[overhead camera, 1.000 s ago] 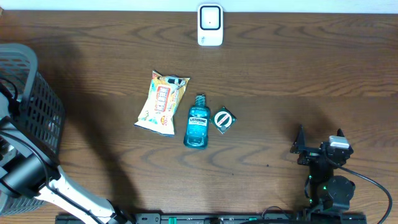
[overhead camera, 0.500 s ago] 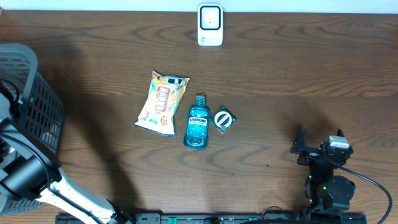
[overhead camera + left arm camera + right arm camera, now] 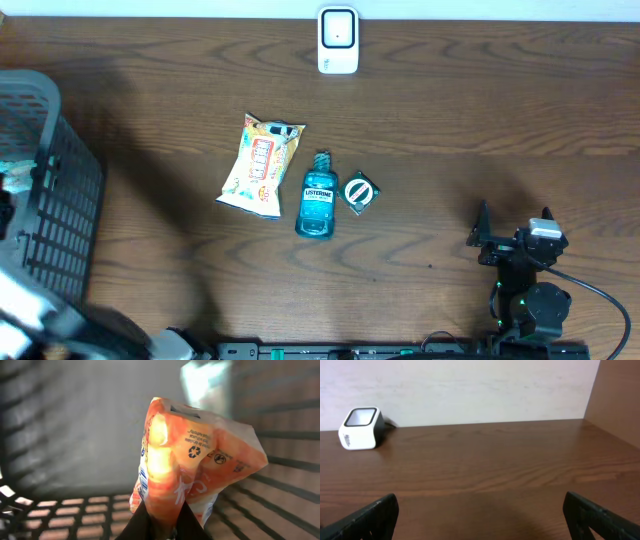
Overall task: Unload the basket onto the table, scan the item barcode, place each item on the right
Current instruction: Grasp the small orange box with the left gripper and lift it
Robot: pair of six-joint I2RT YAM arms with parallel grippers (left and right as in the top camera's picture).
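My left gripper [image 3: 161, 510] is down inside the grey basket [image 3: 50, 200] and shut on the lower end of an orange and white packet [image 3: 190, 455], which stands up in front of the camera with small print and a recycling mark showing. No barcode shows on the side facing me. The white barcode scanner [image 3: 338, 40] stands at the table's far edge, also visible as the scanner [image 3: 360, 427] in the right wrist view. My right gripper [image 3: 512, 225] rests open at the near right, nothing between its fingers [image 3: 375, 515].
A yellow snack bag [image 3: 260, 165], a blue Listerine bottle [image 3: 318, 195] and a small dark round packet [image 3: 361, 191] lie side by side mid-table. The basket's slatted wall [image 3: 75, 510] surrounds the left gripper. A pale wall runs behind the scanner.
The left jaws have closed on the orange packet. In the overhead view the left arm has shifted at the basket and now blurs. The right arm has not moved.
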